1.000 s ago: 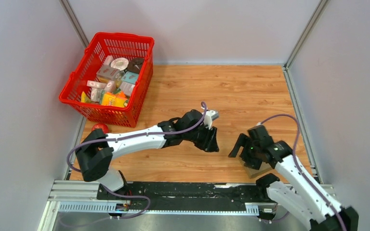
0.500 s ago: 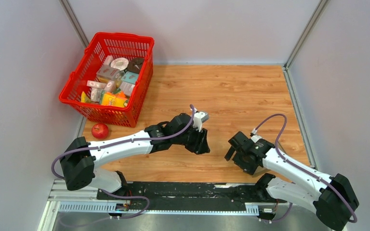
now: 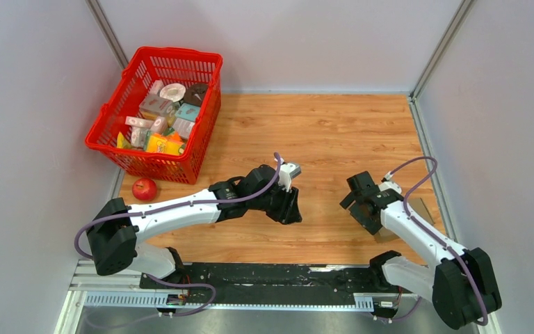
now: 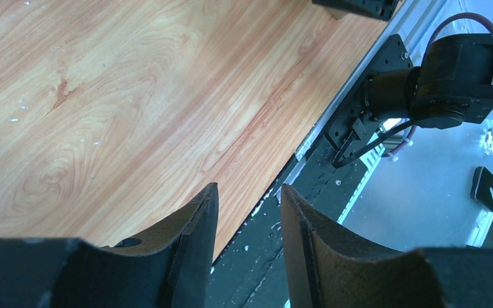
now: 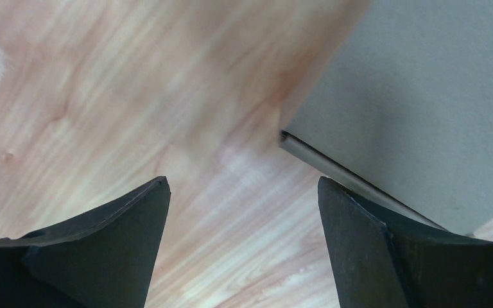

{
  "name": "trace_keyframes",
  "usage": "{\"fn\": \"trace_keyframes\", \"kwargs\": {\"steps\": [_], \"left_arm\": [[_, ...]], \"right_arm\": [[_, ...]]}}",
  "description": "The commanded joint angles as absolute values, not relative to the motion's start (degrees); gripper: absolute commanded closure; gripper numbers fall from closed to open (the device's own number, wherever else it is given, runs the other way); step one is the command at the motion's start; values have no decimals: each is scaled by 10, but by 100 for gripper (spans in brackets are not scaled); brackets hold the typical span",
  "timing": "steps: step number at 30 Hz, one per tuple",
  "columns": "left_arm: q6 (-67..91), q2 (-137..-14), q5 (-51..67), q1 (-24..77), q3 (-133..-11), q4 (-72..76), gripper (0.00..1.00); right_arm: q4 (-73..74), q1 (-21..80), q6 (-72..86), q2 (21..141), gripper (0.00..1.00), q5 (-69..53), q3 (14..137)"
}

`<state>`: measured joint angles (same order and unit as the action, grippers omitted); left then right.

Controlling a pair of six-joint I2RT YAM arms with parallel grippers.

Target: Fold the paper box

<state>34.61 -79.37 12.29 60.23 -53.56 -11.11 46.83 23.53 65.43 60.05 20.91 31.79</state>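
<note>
Right arm's lying across the paper box (image 3: 423,209), so from above only a brown corner pokes out past the forearm, close to the worktop's (image 3: 334,132) right-hand edge. There's another sliver lower down beside the arm, probably the same sheet. The wrist view gives it better: flat, matte grey-brown card with one crisp edge running off behind a finger of the right end effector (image 5: 244,183). Those fingers are spread wide, nothing between them.

Left end effector (image 4: 249,187) has its fingers parted too, gripping nothing, hovering over bare boards mid-worktop.

The surface is warm wood-grain laminate, boxed in by pale grey walls (image 3: 285,42), with a black-and-aluminium rail (image 3: 111,282) along the near edge.

Back left sits a red plastic lattice basket (image 3: 181,51) heaped with small printed packets (image 3: 163,142), labels too small to read. A red apple (image 3: 144,188) sits just off its near corner.
</note>
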Motion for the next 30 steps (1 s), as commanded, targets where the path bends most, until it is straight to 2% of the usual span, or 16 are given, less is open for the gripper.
{"fn": "trace_keyframes", "kwargs": {"steps": [1,9,17,21,24,30], "left_arm": [[341,-777,121,601,-531,-105,51],[344,-780,127,601,-531,-103,51],[341,-781,131,601,-529,-103,51],[338,-772,121,601,-528,-110,49],[331,-750,100,600,-525,-125,46],[291,-663,2,589,-538,-205,41]], "right_arm": [[387,203,575,627,12,217,353],[333,152,527,712,12,187,381],[320,132,490,744,11,227,403],[315,128,450,758,12,209,427],[328,141,419,734,12,172,445],[380,223,353,581,10,198,475]]}}
